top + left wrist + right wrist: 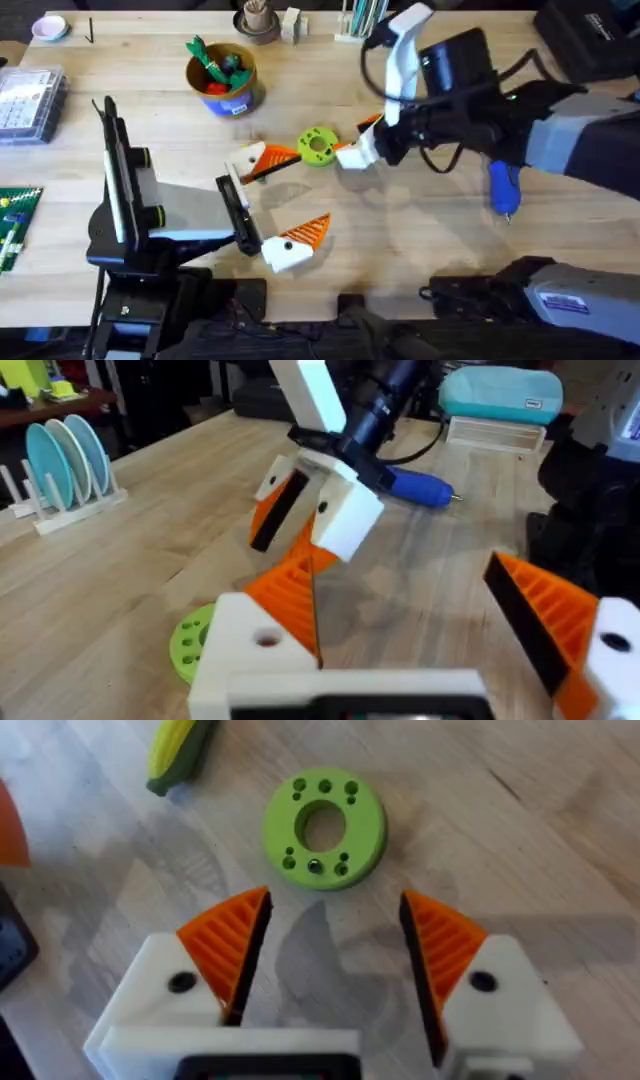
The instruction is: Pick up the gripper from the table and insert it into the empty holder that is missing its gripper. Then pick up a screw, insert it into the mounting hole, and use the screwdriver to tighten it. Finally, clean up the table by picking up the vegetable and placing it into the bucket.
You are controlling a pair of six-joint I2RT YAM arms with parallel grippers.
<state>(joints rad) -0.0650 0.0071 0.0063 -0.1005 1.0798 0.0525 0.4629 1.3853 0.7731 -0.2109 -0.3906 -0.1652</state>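
Note:
My right gripper (360, 140) hangs open low over the table, both white fingers tipped with orange ribbed wedges (228, 935). Just beyond its fingertips lies the green disc (324, 827), with something small and grey in one hole. The yellow vegetable (178, 750) lies past the disc. My left gripper (285, 200) is spread wide open beside the disc, also with orange wedges on both fingers (285, 595). The blue screwdriver (503, 188) rests on the table under my right arm. The bucket (222, 75) stands at the back and holds red and green toy vegetables. The loose gripper and the empty holder are out of view.
A clear parts box (30, 100) and a green board (15, 225) sit at the left edge. Cups and small holders (258, 20) line the back edge. A rack of blue plates (65, 460) stands off to one side.

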